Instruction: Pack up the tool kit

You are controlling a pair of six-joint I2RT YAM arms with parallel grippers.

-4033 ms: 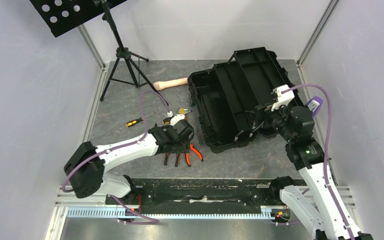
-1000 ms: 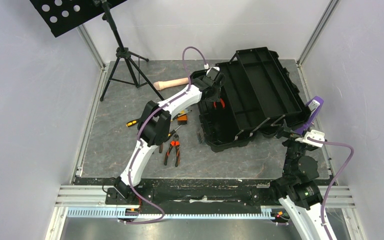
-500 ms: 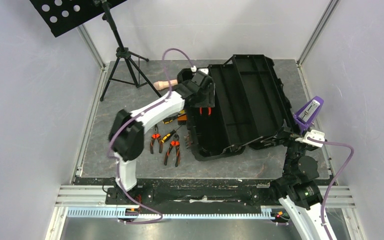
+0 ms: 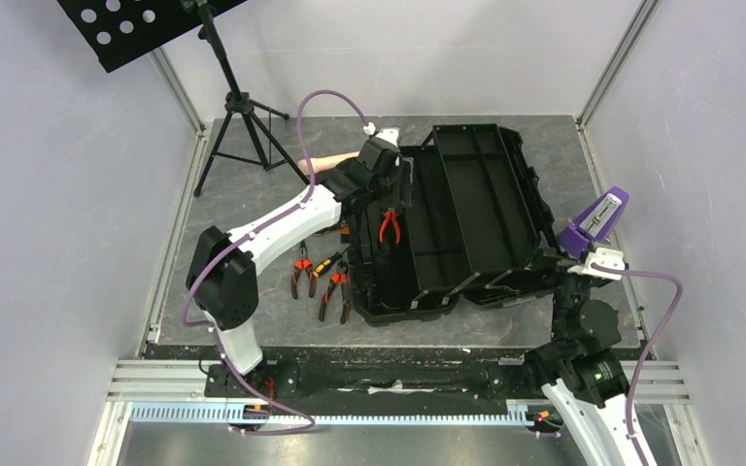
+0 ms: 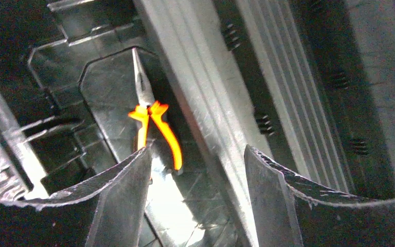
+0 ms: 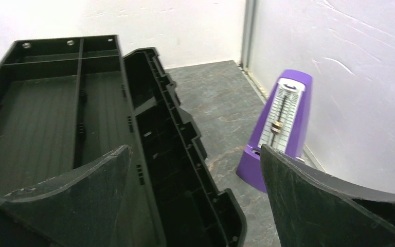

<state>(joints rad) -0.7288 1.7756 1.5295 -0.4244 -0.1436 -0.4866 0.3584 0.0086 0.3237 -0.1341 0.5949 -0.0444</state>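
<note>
The black toolbox [image 4: 466, 209] lies open in the middle of the table. One pair of orange-handled pliers [image 4: 389, 226] [image 5: 151, 128] rests on the floor of its left half. My left gripper [image 4: 400, 189] [image 5: 195, 154] hovers open just above those pliers, with nothing between its fingers. Two more pairs of pliers [image 4: 300, 269] [image 4: 338, 291] and a yellow-and-black screwdriver [image 4: 325, 264] lie on the table left of the box. My right gripper [image 4: 561, 262] [image 6: 193, 149] stands wide open at the box's right near corner, its fingers either side of the lid rim [image 6: 185, 154] without gripping it.
A purple metronome-like object [image 4: 593, 221] [image 6: 280, 128] stands by the right wall next to my right gripper. A beige handle [image 4: 322, 163] lies behind my left wrist, partly hidden. A black tripod [image 4: 243, 116] with a music stand occupies the back left corner.
My left gripper opened and let the orange pliers drop into the toolbox, then drew back left. The toolbox slid and turned leftward. The right arm moved sideways and slightly down.
</note>
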